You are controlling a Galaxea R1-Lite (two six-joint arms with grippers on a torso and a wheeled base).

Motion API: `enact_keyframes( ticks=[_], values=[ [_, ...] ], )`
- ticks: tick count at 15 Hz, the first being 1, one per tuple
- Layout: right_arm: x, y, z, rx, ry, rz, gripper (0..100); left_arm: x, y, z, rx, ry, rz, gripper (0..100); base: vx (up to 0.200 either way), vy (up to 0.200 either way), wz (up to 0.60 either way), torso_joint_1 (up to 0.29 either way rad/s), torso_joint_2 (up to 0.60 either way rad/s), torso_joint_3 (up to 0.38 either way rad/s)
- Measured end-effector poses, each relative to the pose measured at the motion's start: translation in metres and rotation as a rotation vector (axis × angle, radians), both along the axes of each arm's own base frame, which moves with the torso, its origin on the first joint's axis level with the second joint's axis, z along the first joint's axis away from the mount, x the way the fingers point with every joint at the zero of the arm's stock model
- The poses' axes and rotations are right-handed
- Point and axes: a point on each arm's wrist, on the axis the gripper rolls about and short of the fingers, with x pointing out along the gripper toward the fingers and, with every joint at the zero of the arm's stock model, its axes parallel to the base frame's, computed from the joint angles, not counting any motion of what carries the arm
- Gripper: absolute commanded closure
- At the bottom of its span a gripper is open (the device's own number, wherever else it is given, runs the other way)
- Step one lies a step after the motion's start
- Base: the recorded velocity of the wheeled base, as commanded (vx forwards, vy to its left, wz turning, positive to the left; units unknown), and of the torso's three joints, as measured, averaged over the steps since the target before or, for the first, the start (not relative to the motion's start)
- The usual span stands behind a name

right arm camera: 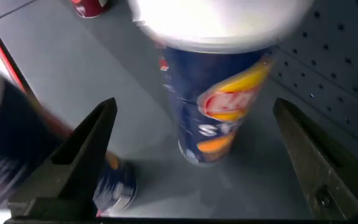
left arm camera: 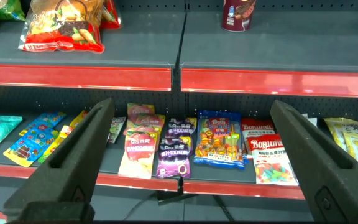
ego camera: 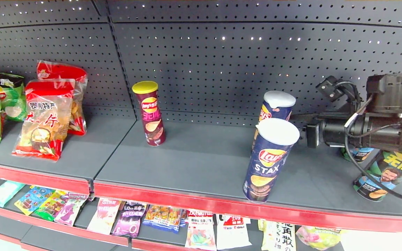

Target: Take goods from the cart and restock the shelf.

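Two blue chip cans with white lids stand on end on the grey shelf [ego camera: 194,160], their long axes running up and down and their lids uppermost. The front blue can [ego camera: 269,160] sits right at the red front lip. The rear blue can [ego camera: 277,106] is just behind it, near the pegboard back. From the head view both look a little tilted, tops toward the right. The right gripper [right arm camera: 194,106] is level with the rear blue can [right arm camera: 219,106], jaws spread wide with one finger to each side of it. There seems to be a gap on both sides, though the close, smeared wrist view leaves me unsure whether either finger touches. Well to the left a maroon can [ego camera: 149,113] with a yellow lid stands upright, apart from the others. The left gripper [left arm camera: 191,104] hangs low, wide open and holding nothing, facing the lower shelf [left arm camera: 166,180] and its row of snack packets [left arm camera: 219,140].
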Motion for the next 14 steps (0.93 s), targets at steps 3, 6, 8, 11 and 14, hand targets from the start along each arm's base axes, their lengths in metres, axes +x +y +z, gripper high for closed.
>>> enact_keyframes(
  ticks=[3,6,8,11,14],
  values=[
    [-0.016,-0.003,0.0,-0.014,0.003,-0.035,0,0.0,0.0,0.0,0.0,0.0,0.0,0,0.0,0.0,0.0,0.0,0.0,0.0],
    [-0.028,-0.006,0.001,-0.012,0.006,-0.062,0,0.0,0.0,0.0,0.0,0.0,0.0,0,0.0,0.0,0.0,0.0,0.0,0.0],
    [-0.032,-0.007,0.004,-0.015,-0.008,-0.082,0,0.0,0.0,0.0,0.0,0.0,0.0,0,0.0,0.0,0.0,0.0,0.0,0.0],
    [-0.039,-0.008,0.0,-0.02,0.004,-0.081,0,0.0,0.0,0.0,0.0,0.0,0.0,0,0.0,0.0,0.0,0.0,0.0,0.0],
    [-0.051,-0.011,-0.015,-0.039,0.059,-0.095,0,0.0,0.0,0.0,0.0,0.0,0.0,0,0.0,0.0,0.0,0.0,0.0,0.0]
  ],
)
